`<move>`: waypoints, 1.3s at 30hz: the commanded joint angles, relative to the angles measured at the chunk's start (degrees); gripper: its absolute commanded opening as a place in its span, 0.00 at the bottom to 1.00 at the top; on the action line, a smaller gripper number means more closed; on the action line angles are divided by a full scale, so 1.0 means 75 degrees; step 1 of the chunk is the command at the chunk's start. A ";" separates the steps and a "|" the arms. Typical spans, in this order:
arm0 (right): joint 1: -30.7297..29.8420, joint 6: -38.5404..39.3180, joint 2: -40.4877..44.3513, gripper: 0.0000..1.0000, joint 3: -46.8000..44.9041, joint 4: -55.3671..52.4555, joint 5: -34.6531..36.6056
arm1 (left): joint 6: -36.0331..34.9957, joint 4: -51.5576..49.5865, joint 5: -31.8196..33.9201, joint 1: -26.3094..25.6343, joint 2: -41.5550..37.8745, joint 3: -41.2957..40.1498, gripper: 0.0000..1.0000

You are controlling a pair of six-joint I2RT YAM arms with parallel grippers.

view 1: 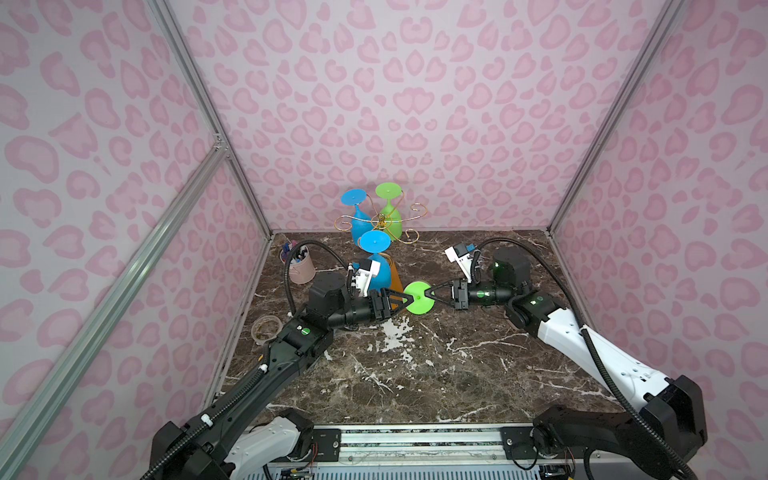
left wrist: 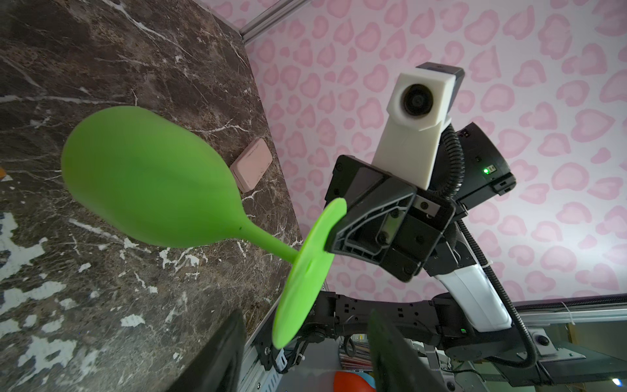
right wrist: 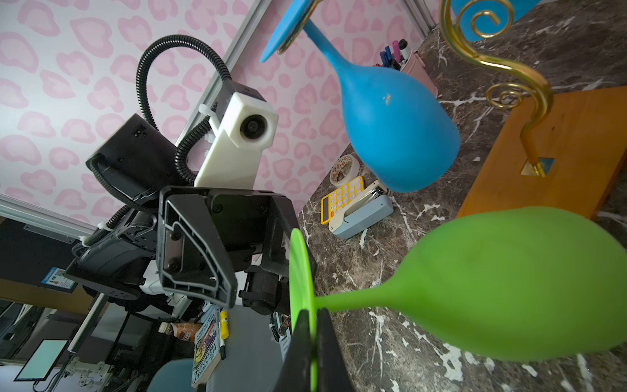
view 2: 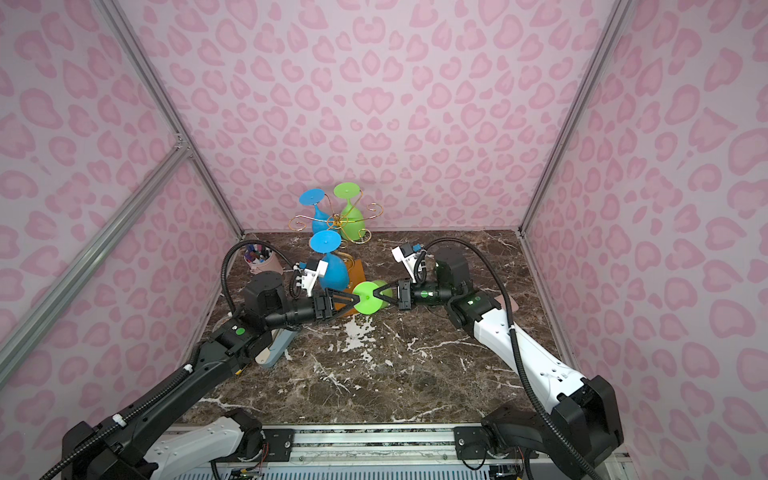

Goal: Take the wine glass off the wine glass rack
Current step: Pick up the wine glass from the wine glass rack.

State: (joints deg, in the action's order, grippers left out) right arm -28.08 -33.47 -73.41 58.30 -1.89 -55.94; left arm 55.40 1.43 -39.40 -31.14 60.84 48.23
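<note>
Right hand (view 1: 431, 294) clamps the green wine glass (view 1: 419, 311) by its foot.
Left hand (view 1: 408, 302) gapes apart around that foot.

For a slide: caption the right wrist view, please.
Right pincer clamps green wine glass by its foot; left pincer open opposite.
</note>
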 commanded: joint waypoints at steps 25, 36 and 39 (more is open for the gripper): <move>-0.0182 -0.0528 -0.0843 0.00 0.0253 0.1079 -0.0265 | -0.0267 0.0535 0.0647 0.0003 0.0232 0.0003 0.26; -0.0207 -0.0529 -0.0869 0.00 0.0277 0.1109 -0.0269 | -0.0284 0.0534 0.0694 0.0003 0.0185 -0.0009 0.06; -0.0218 -0.0488 -0.0869 0.00 0.0262 0.1052 -0.0258 | -0.0301 0.0547 0.0706 0.0007 0.0165 0.0003 0.04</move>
State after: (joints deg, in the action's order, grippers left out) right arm -29.41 -38.04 -79.66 60.20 4.89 -58.08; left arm 53.71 3.14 -34.11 -31.11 62.37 48.21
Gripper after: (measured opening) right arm 0.049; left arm 0.081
